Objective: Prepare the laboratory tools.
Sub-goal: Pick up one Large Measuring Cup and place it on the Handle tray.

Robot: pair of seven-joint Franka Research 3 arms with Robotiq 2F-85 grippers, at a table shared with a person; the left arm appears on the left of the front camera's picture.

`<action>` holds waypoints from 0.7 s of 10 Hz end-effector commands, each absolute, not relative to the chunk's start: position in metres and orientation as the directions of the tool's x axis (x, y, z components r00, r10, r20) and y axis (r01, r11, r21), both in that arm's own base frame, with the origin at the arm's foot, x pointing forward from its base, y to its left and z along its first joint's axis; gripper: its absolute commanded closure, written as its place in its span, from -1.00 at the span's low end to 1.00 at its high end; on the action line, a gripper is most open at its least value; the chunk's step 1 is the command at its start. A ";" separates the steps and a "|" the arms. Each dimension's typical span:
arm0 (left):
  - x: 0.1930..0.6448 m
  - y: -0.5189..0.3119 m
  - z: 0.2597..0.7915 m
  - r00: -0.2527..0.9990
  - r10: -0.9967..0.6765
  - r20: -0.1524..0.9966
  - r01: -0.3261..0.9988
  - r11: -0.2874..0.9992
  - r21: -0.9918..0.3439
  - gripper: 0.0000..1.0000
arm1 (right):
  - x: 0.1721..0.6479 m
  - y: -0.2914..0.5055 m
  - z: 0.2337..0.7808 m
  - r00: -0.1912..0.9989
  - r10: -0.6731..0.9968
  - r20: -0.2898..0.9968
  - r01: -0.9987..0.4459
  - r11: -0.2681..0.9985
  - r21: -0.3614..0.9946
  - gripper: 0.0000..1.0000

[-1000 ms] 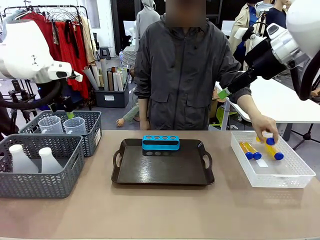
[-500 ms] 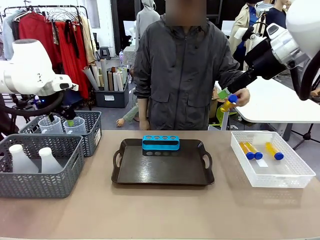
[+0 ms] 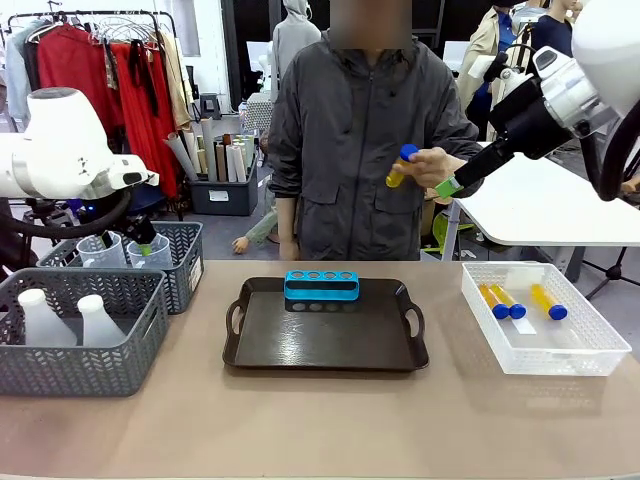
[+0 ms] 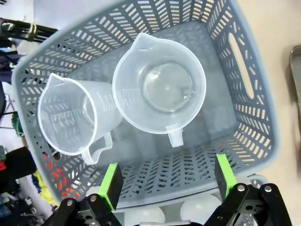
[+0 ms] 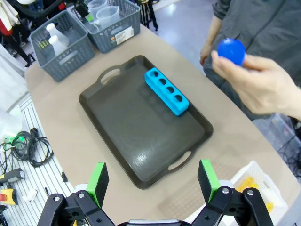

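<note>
A person's hand holds a yellow test tube with a blue cap up at chest height, and its blue cap faces the right wrist view. My right gripper hangs open just right of that hand; its green pads are wide apart with nothing between them. Three more tubes lie in the white crate. The blue four-hole rack stands on the dark tray. My left gripper is open above two clear beakers in a grey basket. Two white flasks stand in the nearer basket.
Two grey mesh baskets fill the table's left side and the crate the right. The dark tray lies mid-table with bare tabletop in front of it. The person stands at the far edge behind the tray.
The person's hand picked one tube out of the crate, raised it and carried it left past my right gripper. My left arm came down over the beaker basket.
</note>
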State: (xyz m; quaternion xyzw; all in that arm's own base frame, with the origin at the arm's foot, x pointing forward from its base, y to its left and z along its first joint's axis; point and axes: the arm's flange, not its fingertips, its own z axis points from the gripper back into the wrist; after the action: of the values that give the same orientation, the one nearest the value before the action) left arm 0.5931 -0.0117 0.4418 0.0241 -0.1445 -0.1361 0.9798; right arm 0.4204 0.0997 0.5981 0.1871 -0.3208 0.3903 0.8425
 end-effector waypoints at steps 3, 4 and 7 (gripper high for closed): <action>0.600 -0.016 0.423 0.942 -0.210 0.262 0.204 0.978 0.051 -1.00 | 0.420 0.099 0.598 0.483 0.544 0.686 -0.784 0.618 0.062 -1.00; 0.602 -0.017 0.415 0.948 -0.168 0.272 0.160 0.986 0.051 -1.00 | 0.420 0.099 0.598 0.483 0.544 0.686 -0.784 0.618 0.062 -1.00; 0.608 -0.011 0.401 0.945 -0.146 0.292 0.138 0.989 0.047 -1.00 | 0.420 0.099 0.598 0.483 0.544 0.686 -0.784 0.618 0.062 -1.00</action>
State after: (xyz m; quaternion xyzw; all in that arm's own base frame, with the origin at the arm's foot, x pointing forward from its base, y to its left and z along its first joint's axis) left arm 0.6058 -0.0128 0.4019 0.0141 -0.1369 -0.0832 0.9870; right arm 0.4204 0.0997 0.5981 0.1871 -0.3207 0.3903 0.8425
